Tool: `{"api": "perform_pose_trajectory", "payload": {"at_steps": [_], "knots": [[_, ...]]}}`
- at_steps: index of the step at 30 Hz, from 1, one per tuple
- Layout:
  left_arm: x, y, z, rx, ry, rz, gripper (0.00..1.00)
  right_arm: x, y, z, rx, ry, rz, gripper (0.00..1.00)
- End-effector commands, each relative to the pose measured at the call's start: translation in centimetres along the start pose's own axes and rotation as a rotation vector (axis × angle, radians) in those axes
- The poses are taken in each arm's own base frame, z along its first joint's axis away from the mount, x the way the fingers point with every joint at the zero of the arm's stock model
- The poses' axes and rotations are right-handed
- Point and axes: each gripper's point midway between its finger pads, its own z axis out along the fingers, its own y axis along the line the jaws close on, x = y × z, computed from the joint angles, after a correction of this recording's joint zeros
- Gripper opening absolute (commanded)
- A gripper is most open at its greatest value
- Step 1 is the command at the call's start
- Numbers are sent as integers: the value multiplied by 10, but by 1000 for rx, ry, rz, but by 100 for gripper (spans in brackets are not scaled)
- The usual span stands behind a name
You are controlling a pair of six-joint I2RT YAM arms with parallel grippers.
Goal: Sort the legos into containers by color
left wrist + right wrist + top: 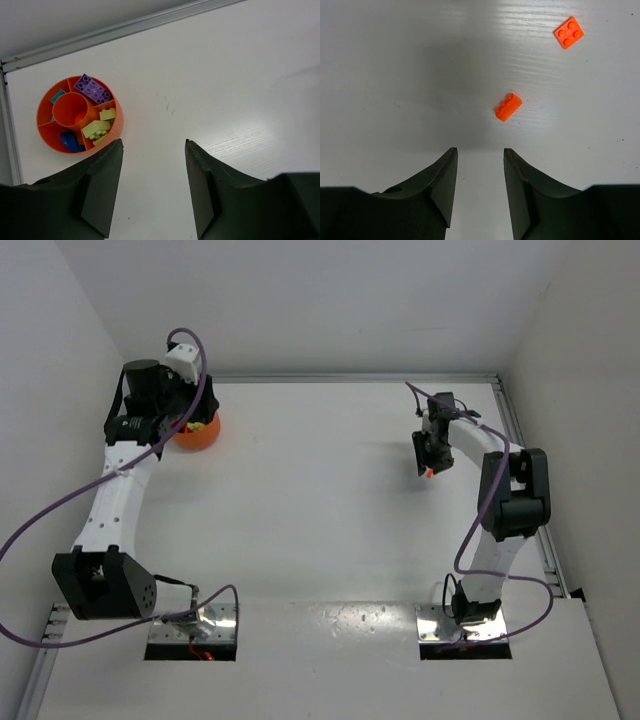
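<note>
The container is a round orange bowl (118, 125) with a centre cup and divided sections, standing at the table's far left (203, 436). Its sections hold legos: a purple brick (92, 88), a teal one (58, 95), yellow-green ones (99, 127) and a blue one (71, 141). My left gripper (154, 142) is open and empty, high above the table near the bowl. Two orange bricks (508, 107) (568, 32) lie on the table. My right gripper (479, 150) is open and empty, with the nearer orange brick a little ahead and right of its fingertips (427, 473).
A metal rail (125, 27) runs along the table's back edge and another (525, 470) down the right side. White walls stand close behind and to both sides. Purple cables loop from both arms.
</note>
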Motion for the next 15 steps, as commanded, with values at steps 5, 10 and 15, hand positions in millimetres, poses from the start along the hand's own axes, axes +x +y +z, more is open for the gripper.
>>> {"api": "perform_pose_trajectory", "payload": {"at_steps": [5, 10, 15], "knots": [[-3, 4, -4, -45, -24, -16, 59, -8, -16, 9, 106, -19, 97, 44], [-4, 2, -4, -47, -25, -21, 59, -4, -14, 17, 98, 14, 168, 43], [-16, 2, -1, -50, -42, -13, 59, -3, -15, 23, 109, 21, 199, 41]]}}
